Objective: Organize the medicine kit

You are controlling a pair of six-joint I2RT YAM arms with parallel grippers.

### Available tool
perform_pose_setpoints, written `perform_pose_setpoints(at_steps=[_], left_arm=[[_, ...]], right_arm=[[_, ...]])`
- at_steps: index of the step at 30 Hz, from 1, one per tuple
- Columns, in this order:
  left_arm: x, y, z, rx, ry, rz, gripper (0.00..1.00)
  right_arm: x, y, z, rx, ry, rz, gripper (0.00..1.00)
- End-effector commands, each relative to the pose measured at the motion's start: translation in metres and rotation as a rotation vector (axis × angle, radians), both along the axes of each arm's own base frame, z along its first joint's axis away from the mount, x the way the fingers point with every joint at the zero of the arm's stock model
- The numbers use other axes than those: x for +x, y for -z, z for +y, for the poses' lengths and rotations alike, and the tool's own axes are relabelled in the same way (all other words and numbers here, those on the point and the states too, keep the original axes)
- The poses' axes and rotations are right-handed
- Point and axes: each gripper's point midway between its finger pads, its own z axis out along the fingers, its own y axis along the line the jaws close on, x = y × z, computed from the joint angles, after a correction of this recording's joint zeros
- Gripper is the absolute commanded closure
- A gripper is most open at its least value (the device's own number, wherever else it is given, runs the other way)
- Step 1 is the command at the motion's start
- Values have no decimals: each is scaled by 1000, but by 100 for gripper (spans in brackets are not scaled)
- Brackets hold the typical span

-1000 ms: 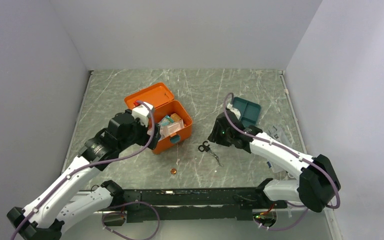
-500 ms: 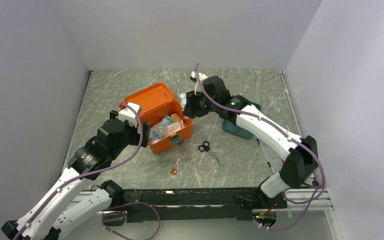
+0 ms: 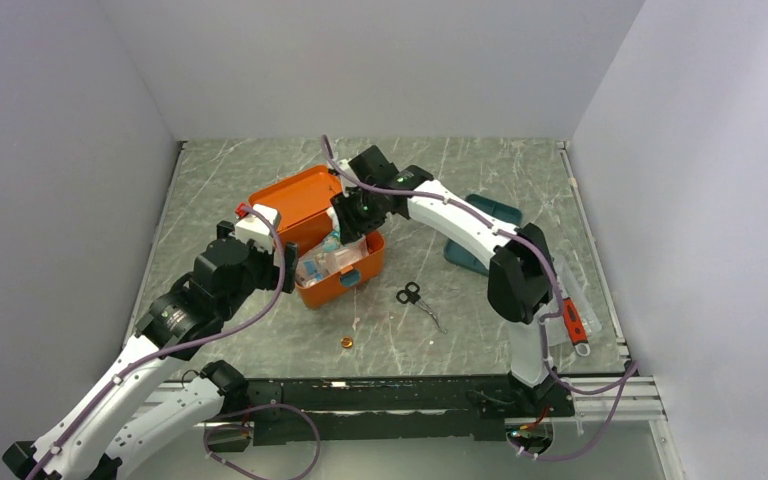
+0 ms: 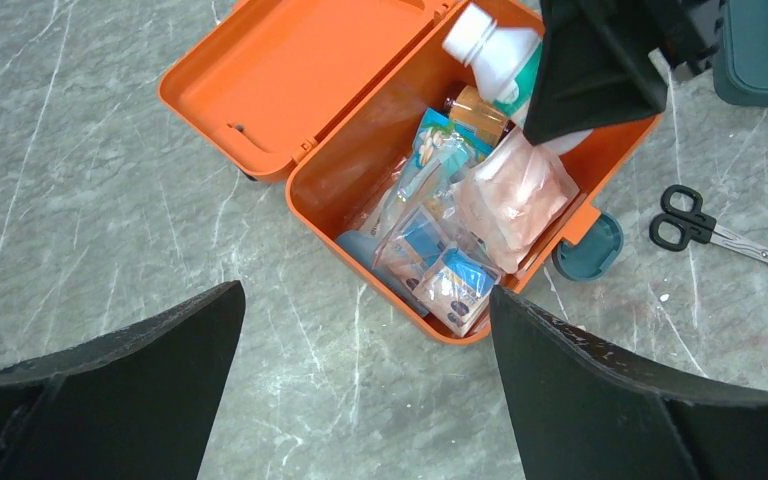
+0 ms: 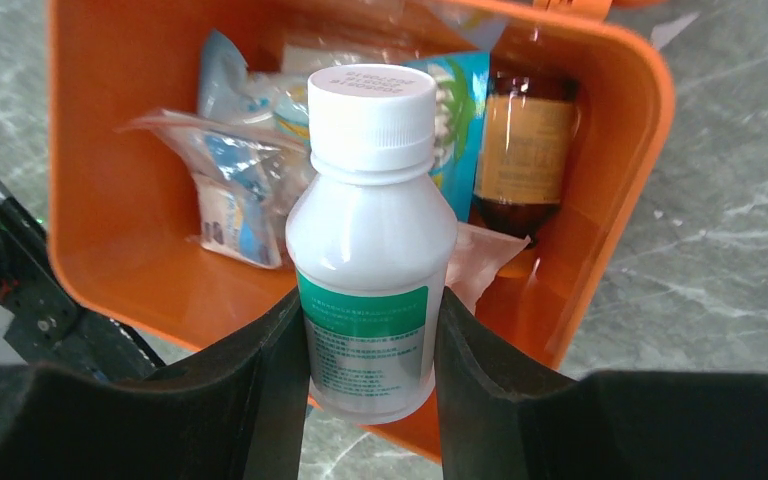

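Tight hold from the right gripper (image 5: pixel 370 372): its fingers (image 5: pixel 260 390) press on both sides of a white bottle (image 5: pixel 371 250), right at the green label, with the white cap pointing away from the wrist. The bottle hangs just over the open medicine kit (image 5: pixel 85 200), above a brown bottle (image 5: pixel 525 150) and a heap of clear packets (image 5: pixel 225 190) inside. Over to the left gripper (image 4: pixel 360 400): fingers spread wide, nothing between them, hovering off the kit's near-left side. The kit sits on the grey table (image 3: pixel 260 170) a little left of centre, lid (image 4: pixel 290 85) swung open behind it, teal latch (image 4: pixel 587 247) at the front. Scissors (image 3: pixel 416 299) lie near its right side, and a teal tray (image 3: pixel 488 212) sits farther right, partly hidden by the right arm.
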Motion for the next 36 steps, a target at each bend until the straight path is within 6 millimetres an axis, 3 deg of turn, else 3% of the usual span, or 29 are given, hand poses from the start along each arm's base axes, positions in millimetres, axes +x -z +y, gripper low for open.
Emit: perform_pose_setpoints(at_steps=[1,10,16,24,36], left_arm=[[2,-10,-1,-35,-10,-40,1],[2,-10,-1,-33,-6,-38,1],[2,-10,-2,-34,-5,-38,1],[3,-9,-2,-30,-1,-35,1],[2,-9,-3,-29,1,-34,1]], right_arm=[[1,-10,-1,-42,1,-24,100],[3,18,-11,-168,71,20,100],[6,24,-6,-195,90,18,84],[17,10,-7,-208,139,-43,64],[21,-19,-4,-169,147,-90,54]])
